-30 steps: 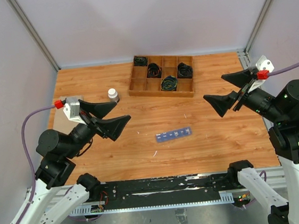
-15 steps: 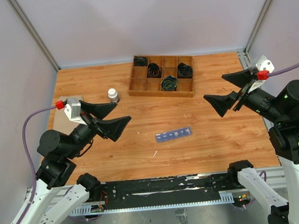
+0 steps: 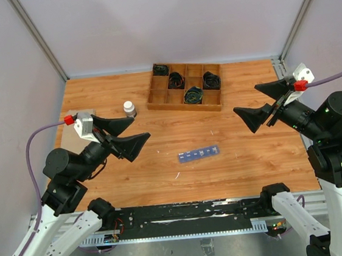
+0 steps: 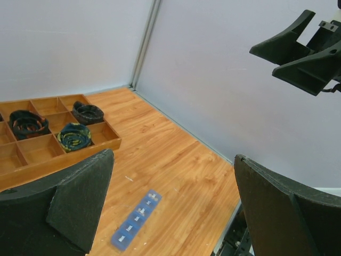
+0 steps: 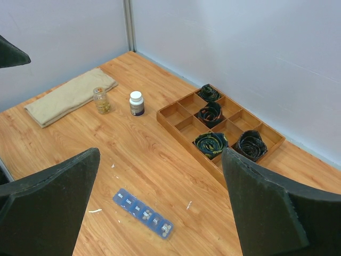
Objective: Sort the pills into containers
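The translucent-blue pill organizer (image 3: 198, 154) lies flat on the wooden table, mid-front, with its lids shut. Small pills show through some compartments. It also shows in the left wrist view (image 4: 136, 218) and the right wrist view (image 5: 143, 212). A small glass jar of yellowish pills (image 5: 100, 100) stands by a white-capped bottle (image 5: 136, 103). My left gripper (image 3: 141, 125) is open and empty, held high to the left of the organizer. My right gripper (image 3: 244, 99) is open and empty, held high to its right.
A wooden divided tray (image 3: 184, 105) holding dark rolled-up fabric strips sits at the back centre. The white-capped bottle (image 3: 129, 109) stands left of it. A folded beige cloth (image 5: 69, 96) lies at the far left. Walls enclose the table on three sides.
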Robot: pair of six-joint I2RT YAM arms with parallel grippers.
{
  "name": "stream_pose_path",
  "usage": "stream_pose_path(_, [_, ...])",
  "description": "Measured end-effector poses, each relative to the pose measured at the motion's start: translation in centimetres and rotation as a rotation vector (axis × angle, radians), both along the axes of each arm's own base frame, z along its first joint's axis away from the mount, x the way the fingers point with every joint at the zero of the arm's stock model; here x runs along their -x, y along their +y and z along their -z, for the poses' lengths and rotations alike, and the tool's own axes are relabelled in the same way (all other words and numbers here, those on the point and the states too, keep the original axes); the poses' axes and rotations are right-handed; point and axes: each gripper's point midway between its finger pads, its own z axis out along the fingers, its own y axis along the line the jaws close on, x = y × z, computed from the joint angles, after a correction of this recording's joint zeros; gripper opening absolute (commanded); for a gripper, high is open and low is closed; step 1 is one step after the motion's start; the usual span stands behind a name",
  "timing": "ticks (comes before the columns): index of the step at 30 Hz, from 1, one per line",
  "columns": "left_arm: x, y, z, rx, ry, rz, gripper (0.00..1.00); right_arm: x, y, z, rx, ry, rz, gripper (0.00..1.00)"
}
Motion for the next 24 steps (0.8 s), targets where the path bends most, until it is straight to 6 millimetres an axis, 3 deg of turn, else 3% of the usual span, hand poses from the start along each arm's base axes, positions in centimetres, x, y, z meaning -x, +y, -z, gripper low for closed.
stream_pose_path(14, [-0.3, -0.2, 1.0, -0.014, 0.013, -0.001, 0.99, -0.1, 0.0, 0.0, 0.004, -0.001, 0.001, 0.99])
stream_pose_path(24, [-0.7, -0.1, 1.3, -0.010, 0.017, -0.020, 0.99, -1.4, -0.2, 0.8, 0.008, 0.033, 0.018, 0.99])
